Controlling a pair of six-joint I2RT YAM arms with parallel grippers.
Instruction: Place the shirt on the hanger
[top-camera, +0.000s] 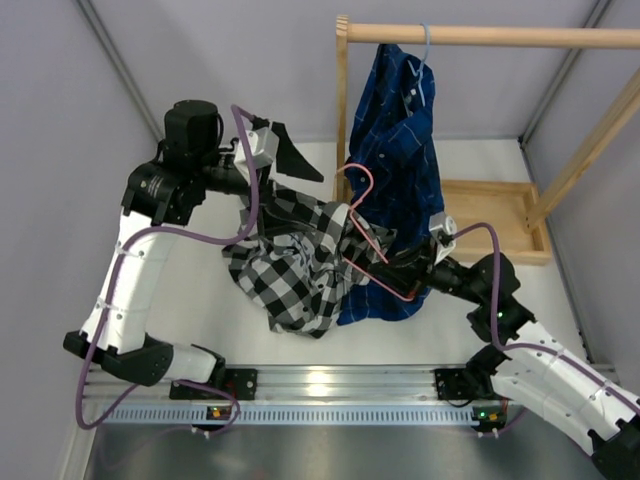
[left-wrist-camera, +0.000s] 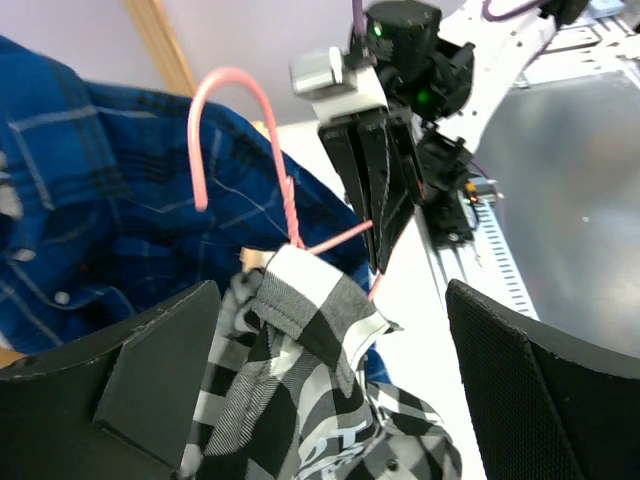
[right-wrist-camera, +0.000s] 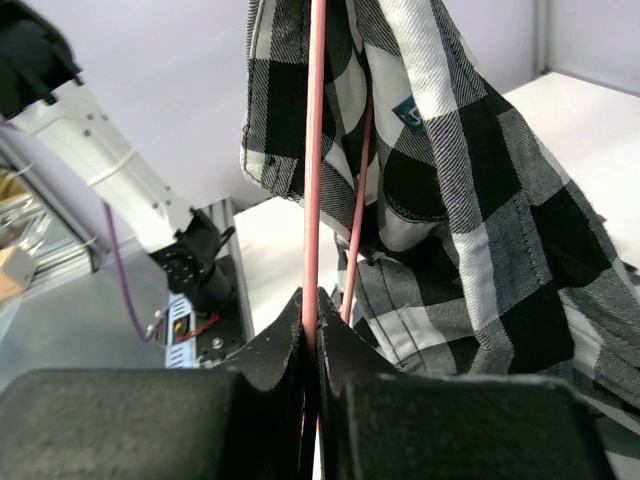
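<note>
**A:** Starting at the left, what is that arm doing?

**B:** The left gripper (top-camera: 300, 165) hangs spread wide with nothing in it, just up and left of the shirt (top-camera: 290, 275).

**A:** And where is the shirt?

**B:** It's bunched between the two arms. One fold is draped over the hanger (left-wrist-camera: 232, 72), and the rest sags toward the surface (top-camera: 200, 320). It looks soft, light and limp, so I expect it to slump and slide along the wire. I'd pinch it at the collar or a shoulder seam, where the cloth is doubled.

**A:** And the hanger?

**B:** It's thin pink wire, smooth and probably springy. The right gripper (right-wrist-camera: 310, 305) is pressed together on it and holds it up. Beyond that, a dark blue plaid shirt (top-camera: 400, 180) hangs from a wooden rack (top-camera: 480, 35).
</note>
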